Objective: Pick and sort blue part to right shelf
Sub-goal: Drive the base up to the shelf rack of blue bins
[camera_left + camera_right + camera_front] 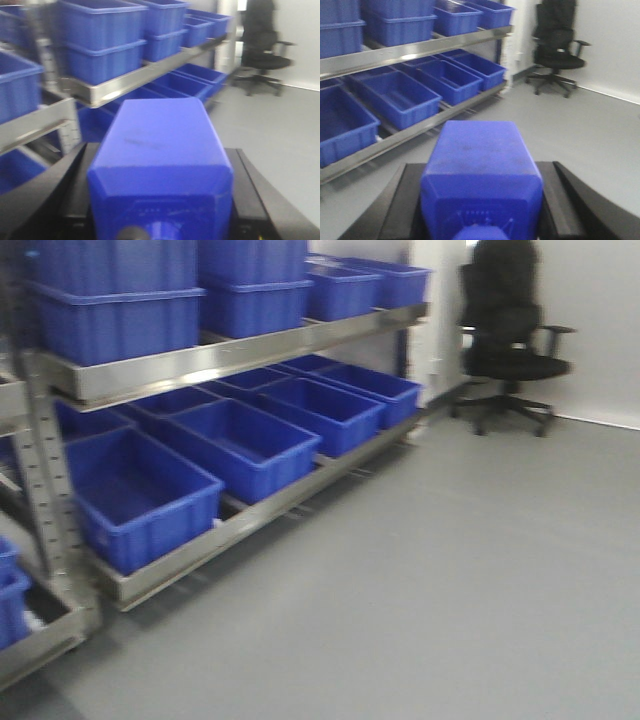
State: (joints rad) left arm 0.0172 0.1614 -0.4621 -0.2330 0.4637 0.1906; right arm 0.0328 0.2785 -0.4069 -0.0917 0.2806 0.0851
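In the left wrist view my left gripper [161, 155] is shut on a boxy dark-blue part [160, 145], with a black finger [75, 175] pressed against each side. My right gripper [480, 172] is likewise shut on a blue part [480, 160] of the same shape, whose cap end shows at the frame's bottom edge. The right shelf [200, 365] is a steel-framed rack holding large blue bins [250, 445] on two levels. It stands at the left in the front view, ahead of both grippers and well apart from them. Neither gripper shows in the front view.
A black office chair [510, 340] stands at the far right by the white wall. Grey floor [450, 570] stretches in front of the rack. The upper bins [110, 300] are stacked two high. A second rack section [30, 630] begins at the left edge.
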